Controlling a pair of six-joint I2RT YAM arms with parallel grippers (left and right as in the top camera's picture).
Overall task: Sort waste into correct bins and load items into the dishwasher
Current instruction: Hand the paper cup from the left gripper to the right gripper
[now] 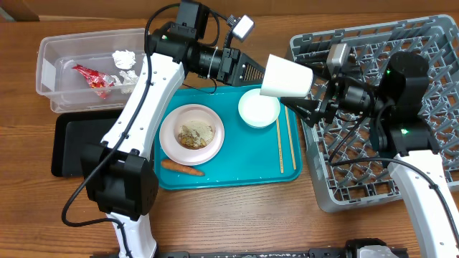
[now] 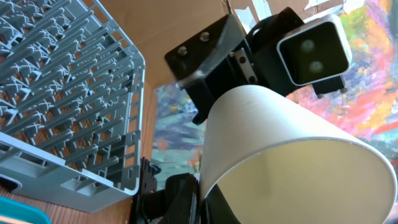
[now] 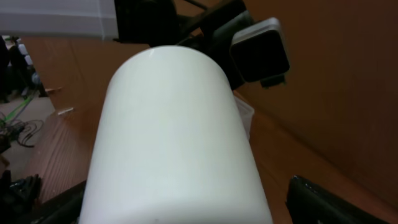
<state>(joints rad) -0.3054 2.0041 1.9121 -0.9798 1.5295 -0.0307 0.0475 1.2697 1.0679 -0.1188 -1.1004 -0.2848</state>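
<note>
My left gripper [image 1: 262, 72] [image 2: 202, 205] is shut on the rim of the small white cup [image 1: 287, 75] [image 2: 292, 155] and holds it sideways in the air, above the gap between the teal tray and the grey dish rack [image 1: 373, 172] [image 2: 62, 93]. My right gripper [image 1: 307, 104] [image 3: 186, 205] is open, its fingers on either side of the cup [image 3: 174, 137], with a gap showing on the right. On the teal tray lie a pink plate [image 1: 170, 140] with food scraps [image 1: 193, 134], a white bowl [image 1: 259, 109], chopsticks [image 1: 281, 143] and a carrot [image 1: 183, 168].
The teal tray [image 1: 244, 165] sits mid-table. The clear tub [image 1: 54, 72] at the back left holds a red wrapper [image 1: 93, 77] and white tissue [image 1: 124, 59]. The black tray [image 1: 68, 143] lies in front of the tub. The rack fills the right side.
</note>
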